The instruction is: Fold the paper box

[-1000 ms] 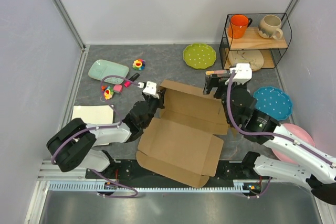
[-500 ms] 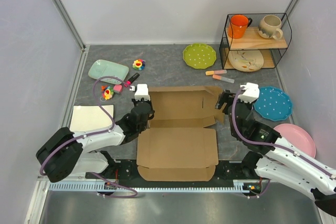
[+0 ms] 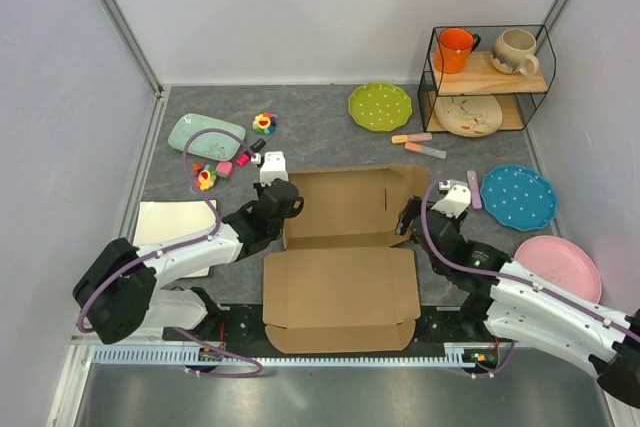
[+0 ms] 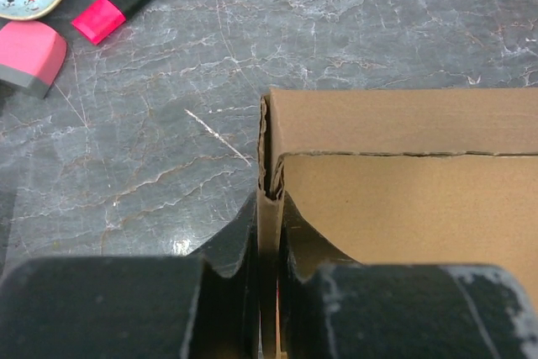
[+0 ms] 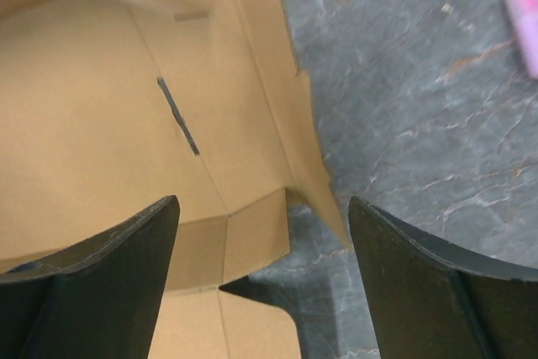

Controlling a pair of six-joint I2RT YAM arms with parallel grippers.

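The paper box (image 3: 340,257), part-folded at lower centre of the top view, we judge light, stiff in its panels, weak at creases, and best taken by wall edges. The left gripper (image 4: 269,208) is pinched on its left wall corner; the right gripper (image 5: 261,203) hangs wide open and empty over the right corner. The wire shelf (image 3: 485,75) at upper right holds an orange mug (image 3: 455,49) and a beige mug (image 3: 515,50), contents unseen.
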